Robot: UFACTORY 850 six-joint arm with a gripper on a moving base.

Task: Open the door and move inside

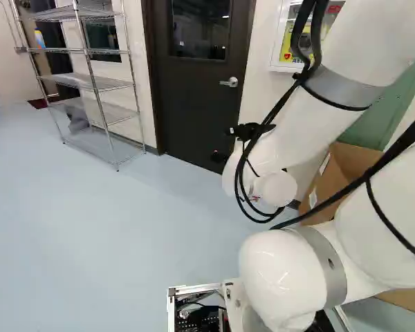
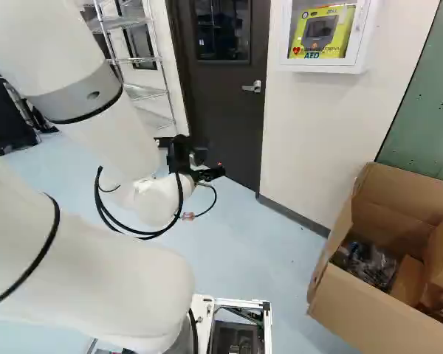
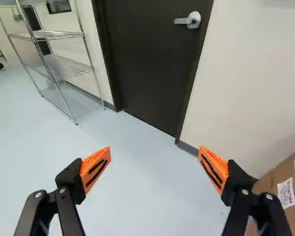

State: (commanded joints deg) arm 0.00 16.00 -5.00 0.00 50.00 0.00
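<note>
Dark brown door (image 3: 147,64) sits at the far side of the room, closed in its frame, so as far as I can tell we're basically at step zero here. The lever handle (image 3: 189,20) is on the door's right side, sticking out level toward the left, and nothing's touching it.

As for the gripper (image 3: 155,152), the jaws are spread wide with nothing between them. It's on the near side of the door, well apart from the lever and hanging lower than it. The white arm (image 2: 107,129) is kinda folded, reaching out ahead over the pale blue floor (image 1: 124,242).

So, done: not much, other than the base roughly facing the door, which I'd call approach stage at best. Left to do: get close, bring the gripper up to the lever, work it down, swing the door, then drive through. None of that last lot shows as done. Can't tell from here whether it pushes or pulls, so I wouldn't bet on either.

Couple of things to watch, imo. Wire shelving (image 3: 71,66) stands just left of the doorway, and there's a big cardboard box (image 2: 384,295) near on the right, plus a wall cabinet (image 2: 317,66) higher up, right of the door. I'd guess a sloppy turn or a wide elbow could clip one of them.
</note>
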